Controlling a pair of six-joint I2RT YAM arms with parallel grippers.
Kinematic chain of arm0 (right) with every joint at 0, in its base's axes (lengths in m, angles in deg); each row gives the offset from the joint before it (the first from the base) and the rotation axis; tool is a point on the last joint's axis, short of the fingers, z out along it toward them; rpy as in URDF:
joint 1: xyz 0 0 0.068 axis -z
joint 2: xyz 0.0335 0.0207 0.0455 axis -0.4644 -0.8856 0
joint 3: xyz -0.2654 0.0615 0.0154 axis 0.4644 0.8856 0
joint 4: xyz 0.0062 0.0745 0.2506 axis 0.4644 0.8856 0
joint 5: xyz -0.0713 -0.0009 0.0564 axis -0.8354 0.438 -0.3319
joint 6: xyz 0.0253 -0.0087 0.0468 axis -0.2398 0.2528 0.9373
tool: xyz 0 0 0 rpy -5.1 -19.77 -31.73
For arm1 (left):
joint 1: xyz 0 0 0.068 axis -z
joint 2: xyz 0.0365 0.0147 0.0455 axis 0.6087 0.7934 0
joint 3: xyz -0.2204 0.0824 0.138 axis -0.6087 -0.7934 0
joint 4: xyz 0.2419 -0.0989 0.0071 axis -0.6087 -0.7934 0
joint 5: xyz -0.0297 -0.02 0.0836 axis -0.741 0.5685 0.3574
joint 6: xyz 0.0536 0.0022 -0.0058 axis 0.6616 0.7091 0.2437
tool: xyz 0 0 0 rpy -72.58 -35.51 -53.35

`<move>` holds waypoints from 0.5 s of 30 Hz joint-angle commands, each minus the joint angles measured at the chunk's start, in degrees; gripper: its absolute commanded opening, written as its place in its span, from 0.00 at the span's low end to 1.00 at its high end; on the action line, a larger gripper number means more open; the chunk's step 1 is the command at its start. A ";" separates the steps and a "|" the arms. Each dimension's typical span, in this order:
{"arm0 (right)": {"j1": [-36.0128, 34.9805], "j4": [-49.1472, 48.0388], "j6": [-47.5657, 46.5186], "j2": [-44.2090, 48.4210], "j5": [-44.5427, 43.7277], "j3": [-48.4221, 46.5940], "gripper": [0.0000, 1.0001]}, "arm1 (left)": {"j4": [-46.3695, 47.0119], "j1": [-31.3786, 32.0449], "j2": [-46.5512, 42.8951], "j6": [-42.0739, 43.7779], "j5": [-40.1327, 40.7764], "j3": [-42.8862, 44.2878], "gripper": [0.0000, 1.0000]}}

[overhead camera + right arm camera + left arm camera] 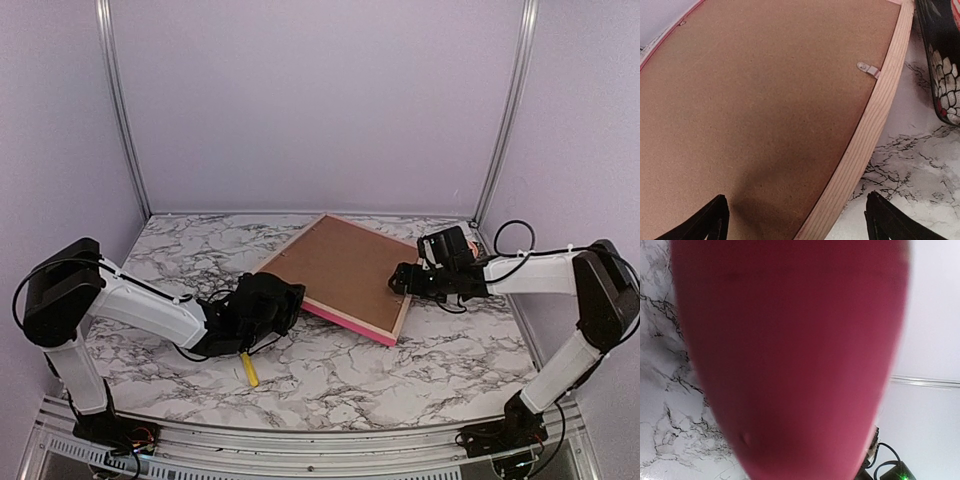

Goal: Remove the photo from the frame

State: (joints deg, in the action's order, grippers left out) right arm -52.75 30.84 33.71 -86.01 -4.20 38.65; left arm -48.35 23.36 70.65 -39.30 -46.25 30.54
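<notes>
Right wrist view: right gripper wide open, empty, astride frame rim; left gripper state unreadable; clip overlapping backing could jam lifting.

A table topped in white marble pattern with dark grey veins fills the booth. A plain lilac back wall rises from its far edge, and side walls flank it. Metal posts stand at its far corners. A rail runs along its near edge. The light is soft and even.
</notes>
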 commanded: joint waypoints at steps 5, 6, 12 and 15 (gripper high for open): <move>1.97 -3.53 -1.84 -7.50 2.16 -6.36 0.94 | -6.20 2.24 -0.21 -0.76 -1.69 -2.23 0.17; 1.94 -3.57 -2.09 -8.85 2.25 -7.48 0.94 | -6.24 2.51 0.19 -1.07 -2.23 -2.00 0.22; 2.63 -3.81 -5.25 -15.90 1.24 -12.93 0.94 | -6.48 4.52 2.99 -3.19 -5.72 0.11 0.51; 3.39 -3.86 -7.08 -18.76 1.16 -15.58 0.94 | -6.50 5.73 4.65 -1.01 -7.22 2.41 0.59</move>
State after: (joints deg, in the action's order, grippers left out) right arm -50.21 28.67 30.10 -102.18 -2.98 27.50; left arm -54.69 27.60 73.95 -42.86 -50.84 29.36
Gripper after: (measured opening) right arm 0.943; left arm 0.544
